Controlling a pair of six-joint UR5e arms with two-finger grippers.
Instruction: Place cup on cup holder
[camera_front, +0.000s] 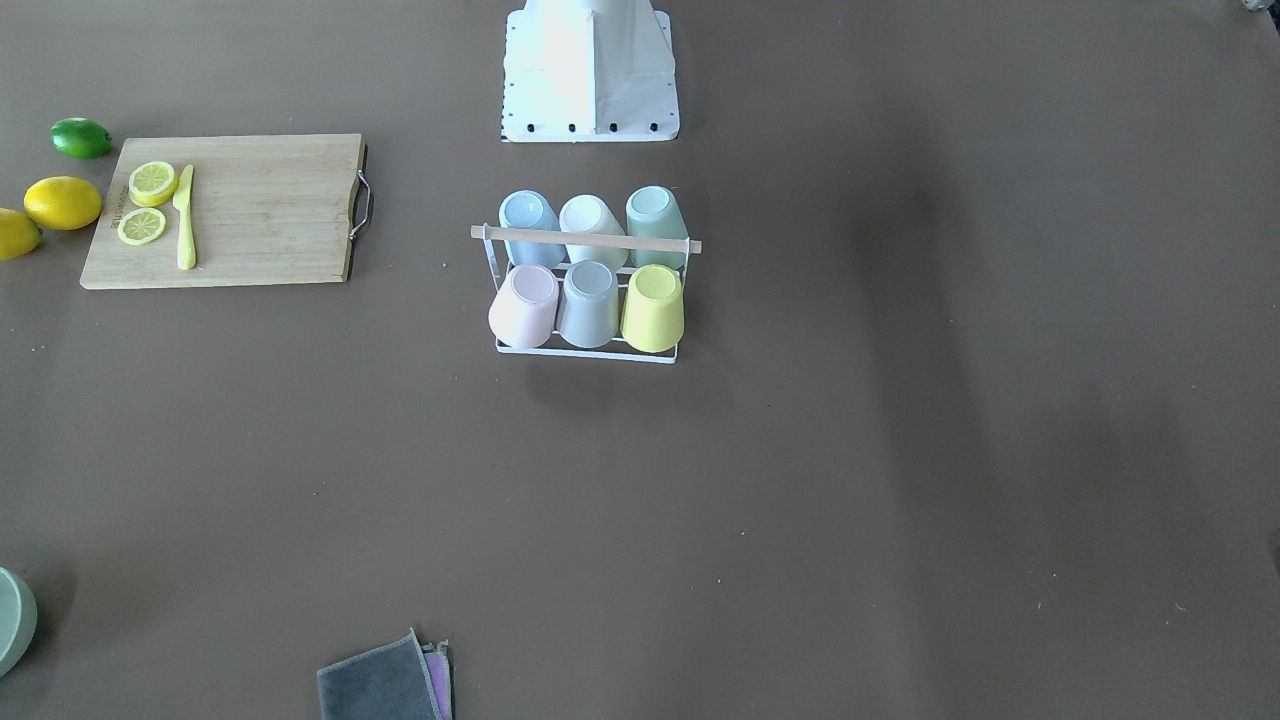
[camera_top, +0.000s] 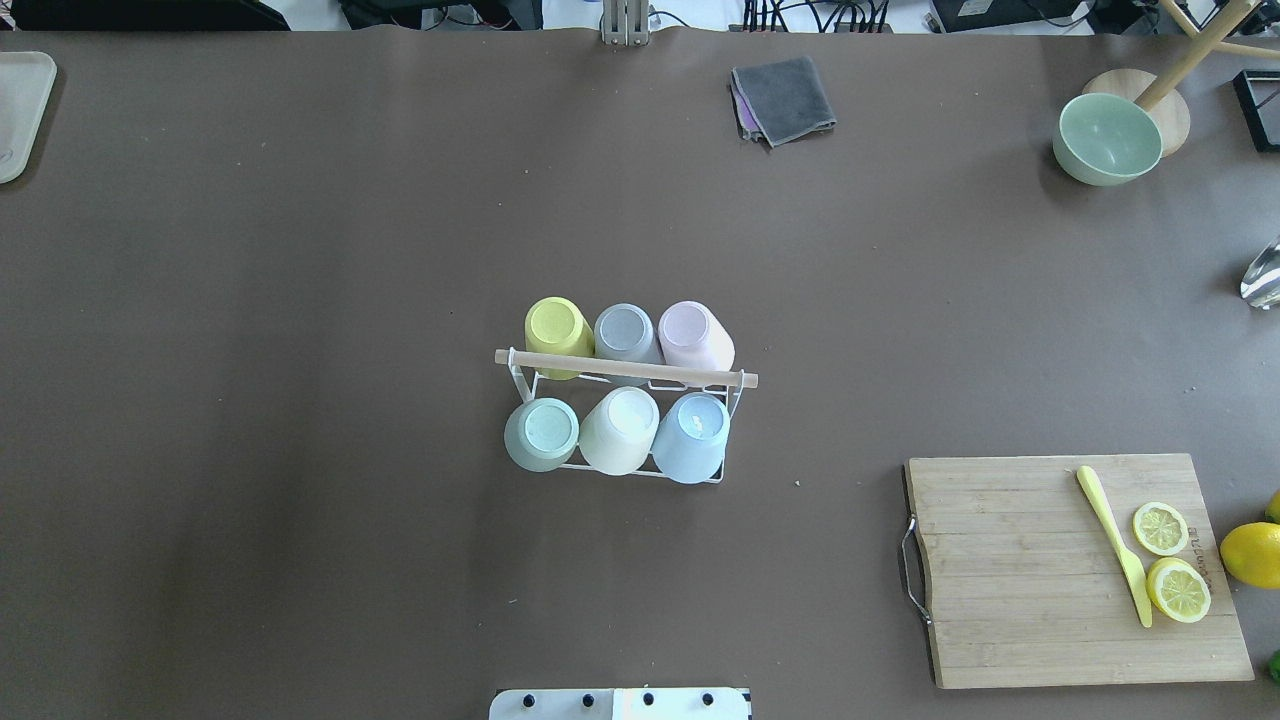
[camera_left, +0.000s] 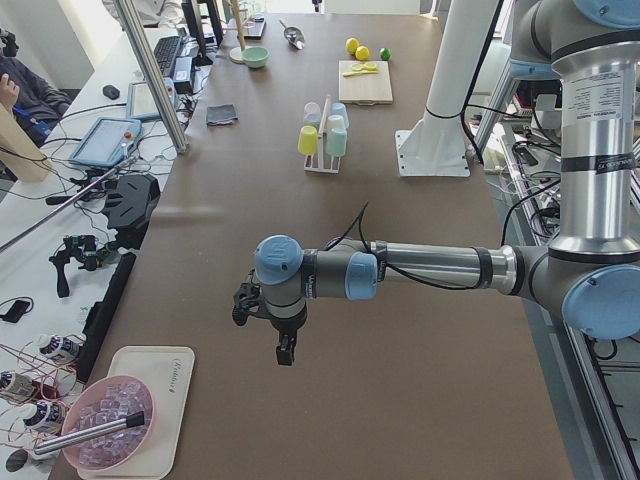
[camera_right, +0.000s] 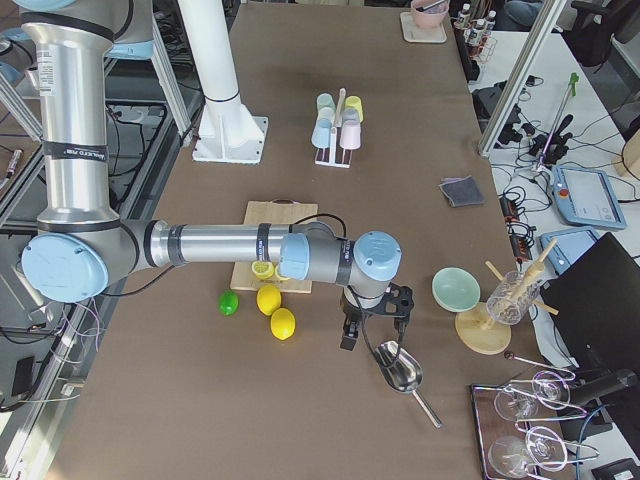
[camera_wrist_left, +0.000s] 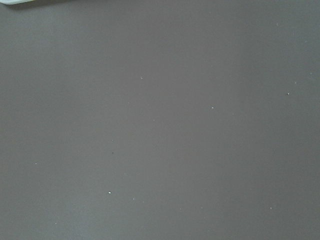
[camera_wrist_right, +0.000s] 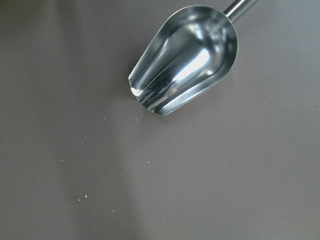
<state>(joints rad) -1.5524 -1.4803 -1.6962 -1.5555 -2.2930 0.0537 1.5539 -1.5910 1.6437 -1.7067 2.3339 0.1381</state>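
**At mid-table, a full rack; both arms out at the ends**

At the centre of the table (camera_top: 300, 400), in front of the robot's base, stands the cup holder (camera_top: 625, 368). Six cups sit upside down on it, in two rows of three on either side of its wooden bar. The yellow cup (camera_top: 556, 330), grey cup (camera_top: 625, 332) and pink cup (camera_top: 690, 335) are on the far side. The green cup (camera_top: 545, 432), white cup (camera_top: 618, 430) and blue cup (camera_top: 692, 432) are nearer the base. No loose cup shows anywhere, so the placing looks finished.

The left fingers (camera_left: 285, 350) hang over bare table well away from the rack, and nothing appears to be held between them. The right fingers (camera_right: 348, 335) hover at the opposite end above a metal scoop (camera_wrist_right: 185, 57), beyond the cutting board (camera_top: 1050, 600). Both show only in the side views, so I cannot tell whether either pair is open or closed.

What is left, as I judge it, is simply a clean finish. Any further motion should be kept high and wide of the rack, which is light and would shift if its bar were knocked. The right arm should also lift before it travels, so that it does not clip the scoop.
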